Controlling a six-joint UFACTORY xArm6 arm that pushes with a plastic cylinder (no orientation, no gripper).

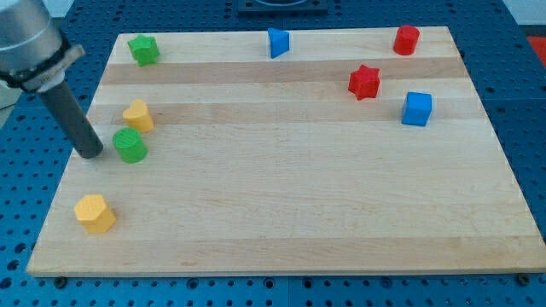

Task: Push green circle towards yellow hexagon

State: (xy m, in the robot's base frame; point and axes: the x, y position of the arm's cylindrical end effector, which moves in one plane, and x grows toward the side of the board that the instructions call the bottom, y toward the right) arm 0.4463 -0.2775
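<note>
**Sam:** So, where is my tip (pixel 89 153) right now?

**Me:** In the camera view, my tip is down on the pale wooden board (pixel 281 205), near the view's left edge. It sits just to the view's left of the small green circle block (pixel 130 146), very close. I can't tell if they touch.

**Sam:** Does the rod hold anything?

**Me:** No. It is only a straight dark rod. It can't open or grab. It can only push.

**Sam:** Where does the green circle have to go?

**Me:** To the yellow hexagon block (pixel 95 213), which lies toward the view's bottom and a bit to the left of the green circle.

**Sam:** Is your tip on the right side for that?

**Me:** I think not quite. A push from here would slide the circle to the view's right. I guess the tip should be above the circle, so it can push down.

**Sam:** Anything in the way?

**Me:** Another yellow block (pixel 138 115) sits just above the green circle, so there's little room there. The red, blue and other green blocks are far off.
</note>
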